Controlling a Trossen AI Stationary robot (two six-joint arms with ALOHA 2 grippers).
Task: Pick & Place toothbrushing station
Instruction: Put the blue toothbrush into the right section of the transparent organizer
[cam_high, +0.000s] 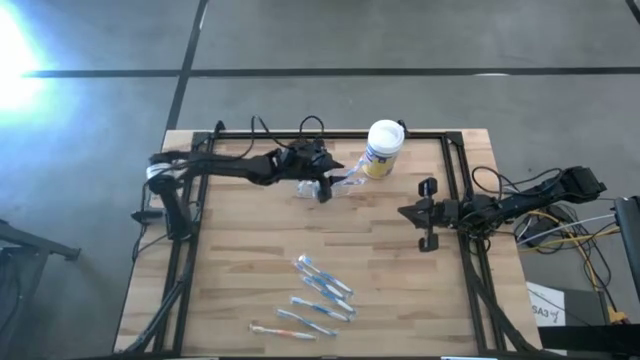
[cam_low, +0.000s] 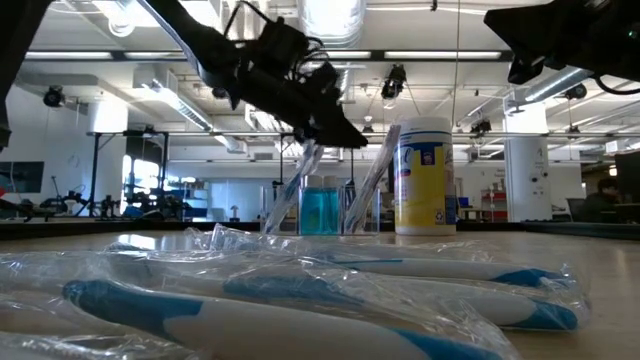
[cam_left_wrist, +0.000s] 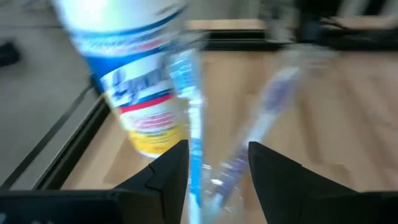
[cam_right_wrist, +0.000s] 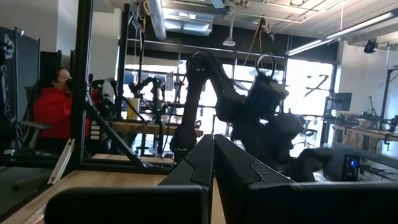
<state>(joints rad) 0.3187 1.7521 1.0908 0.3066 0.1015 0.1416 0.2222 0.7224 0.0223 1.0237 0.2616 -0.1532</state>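
Note:
The toothbrushing station (cam_low: 320, 212), a low clear holder with a blue tint inside, stands on the table beside the white canister (cam_high: 383, 150). At least three wrapped toothbrushes (cam_low: 298, 190) (cam_low: 368, 185) stand tilted in it. My left gripper (cam_left_wrist: 217, 149) is open just above and behind the holder (cam_high: 345, 182). Its fingers stand on either side of the blue brush (cam_left_wrist: 193, 118) and the purple brush (cam_left_wrist: 261, 118), and no touch shows. My right gripper (cam_high: 405, 212) waits shut at the table's right edge, holding nothing.
Several wrapped toothbrushes (cam_high: 320, 295) lie loose on the near middle of the wooden table. The canister with the yellow label (cam_low: 425, 175) stands right next to the holder at the far side. A black frame (cam_high: 455, 180) runs around the table.

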